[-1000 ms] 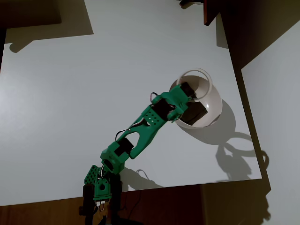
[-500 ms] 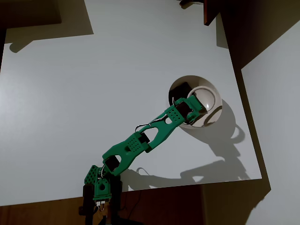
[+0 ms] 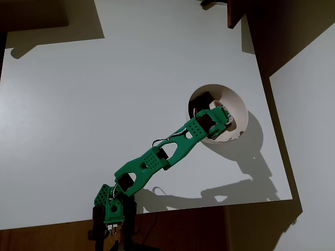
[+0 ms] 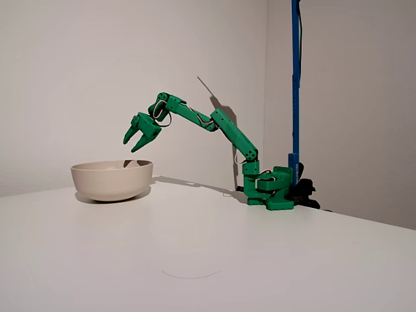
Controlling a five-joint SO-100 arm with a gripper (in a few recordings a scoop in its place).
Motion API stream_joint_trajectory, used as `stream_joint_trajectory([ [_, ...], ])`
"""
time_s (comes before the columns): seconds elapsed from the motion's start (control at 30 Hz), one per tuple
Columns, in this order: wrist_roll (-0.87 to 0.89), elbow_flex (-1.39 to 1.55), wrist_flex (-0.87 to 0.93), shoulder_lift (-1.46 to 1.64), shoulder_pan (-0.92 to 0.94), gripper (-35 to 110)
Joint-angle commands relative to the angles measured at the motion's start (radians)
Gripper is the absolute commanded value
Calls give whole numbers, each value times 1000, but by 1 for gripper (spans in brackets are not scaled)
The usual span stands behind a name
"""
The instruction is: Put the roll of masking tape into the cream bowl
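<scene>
Fixed view: the end effector (image 4: 136,140) hangs above the cream bowl (image 4: 112,180) with its fingers spread and nothing between them. The overhead view puts it over the bowl's interior, toward the bowl's right side. The roll of masking tape cannot be made out for certain — pale on pale, and the wrist covers part of the bowl floor in the overhead view; a dark patch (image 3: 205,98) shows at the bottom. Judged from the empty fingers, the roll probably lies inside the bowl.

Risks: a low retreat could let a finger clip the rim and drag or tip the bowl — it sits near the right edge of the tabletop (image 3: 104,94), toward the front right corner. Lift first, then swing back.

Surroundings: the rest of the tabletop is bare; a blue upright post (image 4: 296,84) stands behind the arm base, well apart from the bowl. Nothing blocks the way out.
</scene>
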Motion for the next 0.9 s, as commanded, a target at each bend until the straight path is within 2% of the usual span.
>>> stream_joint_trajectory([
  [0.0, 40, -66, 43, 187, -12, -8],
  [0.33, -2, -66, 230, 417, -213, -8],
  [0.73, -89, -60, 538, 727, -664, -8],
  [0.87, -98, 66, 558, 879, -816, -8],
])
